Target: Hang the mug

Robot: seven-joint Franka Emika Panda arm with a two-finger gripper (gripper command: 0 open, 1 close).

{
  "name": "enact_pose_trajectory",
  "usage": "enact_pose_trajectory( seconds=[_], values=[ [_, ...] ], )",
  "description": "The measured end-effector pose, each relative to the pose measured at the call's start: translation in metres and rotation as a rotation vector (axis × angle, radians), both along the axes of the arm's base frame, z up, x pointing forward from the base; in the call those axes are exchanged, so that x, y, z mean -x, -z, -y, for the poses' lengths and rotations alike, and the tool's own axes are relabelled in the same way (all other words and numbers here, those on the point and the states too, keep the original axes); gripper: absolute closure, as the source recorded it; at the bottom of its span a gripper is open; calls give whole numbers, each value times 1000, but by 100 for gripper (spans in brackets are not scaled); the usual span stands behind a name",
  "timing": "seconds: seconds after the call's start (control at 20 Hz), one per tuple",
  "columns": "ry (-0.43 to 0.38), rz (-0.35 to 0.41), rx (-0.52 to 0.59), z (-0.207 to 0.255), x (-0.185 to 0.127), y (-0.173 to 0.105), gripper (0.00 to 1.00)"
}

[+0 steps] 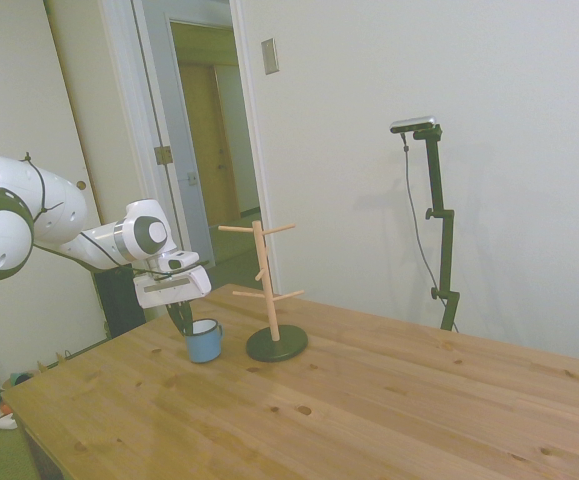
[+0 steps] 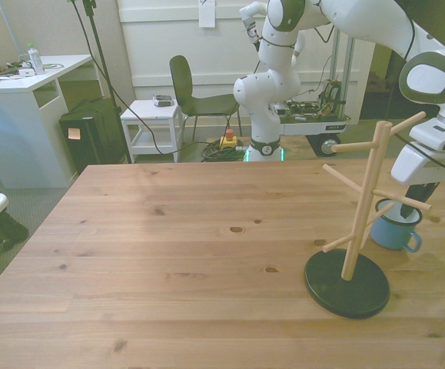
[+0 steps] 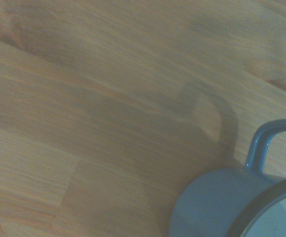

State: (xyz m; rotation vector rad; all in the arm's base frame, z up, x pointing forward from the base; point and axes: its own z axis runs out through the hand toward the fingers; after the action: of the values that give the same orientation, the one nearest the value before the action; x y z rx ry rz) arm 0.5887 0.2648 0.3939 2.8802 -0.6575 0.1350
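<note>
One mug (image 1: 204, 342) upright beside peg stand (image 1: 272, 290), hand (image 1: 182, 318) at its rim

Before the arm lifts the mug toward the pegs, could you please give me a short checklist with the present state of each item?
1. Mug upright on the table: ok.
2. End effector at the mug's rim: ok; it reaches down at the rim in the side view.
3. Firm grip on the mug: cannot tell.
4. Handle free of obstruction: ok in the wrist view.
5. Stand upright on its dark base: ok.
6. Pegs free of other mugs: ok.
</note>
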Motion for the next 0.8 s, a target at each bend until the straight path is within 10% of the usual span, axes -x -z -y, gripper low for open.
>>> enact_pose_trajectory(
  seconds=[0.8],
  values=[
    [-69, -19, 67, 38, 25, -63, 100]
  ],
)
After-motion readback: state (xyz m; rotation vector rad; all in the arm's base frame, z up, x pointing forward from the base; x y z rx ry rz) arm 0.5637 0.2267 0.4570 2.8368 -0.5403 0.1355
